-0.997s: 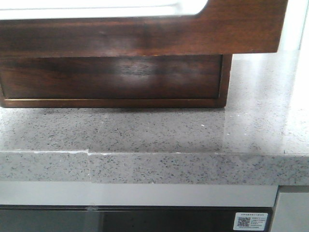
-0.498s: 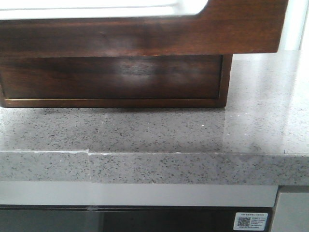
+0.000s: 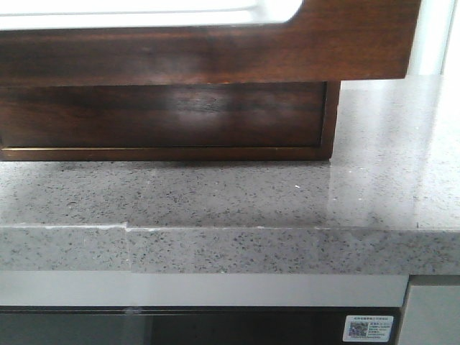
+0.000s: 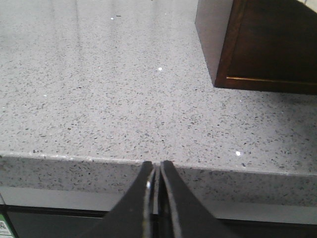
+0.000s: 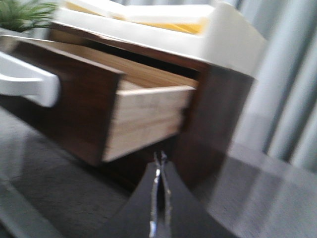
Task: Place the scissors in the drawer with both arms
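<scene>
The drawer (image 3: 215, 54) is pulled out of the wooden chest (image 3: 165, 118); its dark glossy front with the white-looking cutout (image 3: 144, 14) overhangs the grey speckled countertop (image 3: 215, 194). In the blurred right wrist view the drawer (image 5: 84, 109) stands open, showing its pale wooden side (image 5: 148, 119). My right gripper (image 5: 160, 158) is shut, just below and in front of that side. My left gripper (image 4: 156, 166) is shut and empty at the counter's front edge, apart from the chest corner (image 4: 267, 44). The scissors are not in view. Neither gripper shows in the front view.
A white tray-like top (image 5: 223, 34) sits on the chest. A green plant (image 5: 25, 12) stands behind it and pale curtains (image 5: 287, 74) hang beside it. Below the counter edge is a dark panel with a QR sticker (image 3: 368, 328).
The whole front view has shifted slightly to the left; drawer, chest and counter seam keep their places relative to each other.
</scene>
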{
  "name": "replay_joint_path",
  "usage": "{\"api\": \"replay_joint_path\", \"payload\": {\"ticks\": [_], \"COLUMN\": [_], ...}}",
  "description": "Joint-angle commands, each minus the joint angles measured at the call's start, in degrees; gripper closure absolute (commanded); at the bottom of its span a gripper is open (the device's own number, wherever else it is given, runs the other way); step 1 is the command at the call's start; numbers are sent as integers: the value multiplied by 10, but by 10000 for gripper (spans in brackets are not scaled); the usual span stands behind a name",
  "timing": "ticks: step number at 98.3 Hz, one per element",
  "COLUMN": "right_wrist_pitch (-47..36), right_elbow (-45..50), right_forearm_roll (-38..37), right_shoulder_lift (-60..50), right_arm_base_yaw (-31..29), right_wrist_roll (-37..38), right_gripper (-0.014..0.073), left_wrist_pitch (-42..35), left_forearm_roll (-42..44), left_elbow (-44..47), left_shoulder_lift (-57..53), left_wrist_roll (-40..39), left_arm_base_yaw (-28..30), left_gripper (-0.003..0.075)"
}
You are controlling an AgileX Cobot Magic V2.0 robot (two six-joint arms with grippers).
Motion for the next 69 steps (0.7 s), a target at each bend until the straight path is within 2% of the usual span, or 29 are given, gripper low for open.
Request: {"api": "replay_joint_path", "payload": {"ticks": [1,9,21,37,51,69], "right_wrist_pitch": [-54,-56,-52,46,189,253], "right_elbow": [-5,8,34,32,33,33], "right_forearm_roll": [-61,-73,-77,-81,-78,-50], "right_shoulder_lift": [4,4,-11,-57,-86,-86], "right_arm_base_yaw": [-73,-147,-244,-333,-368,-369], "right_wrist_roll": [111,184,245,252,251,215], "right_gripper": [654,654,654,654,654,654], "left_wrist_pitch": [-18,-18,-18,-18,-18,-18], "left_forearm_roll": [-4,-4,-4,-4,-4,-4], "left_elbow": [14,14,14,14,14,14], "left_shoulder_lift": [-18,-18,-18,-18,-18,-18], "left_wrist_roll": [-1,-1,-1,-1,-1,-1], "left_arm_base_yaw": [0,0,0,0,0,0], "left_gripper": [739,739,739,739,739,739]}}
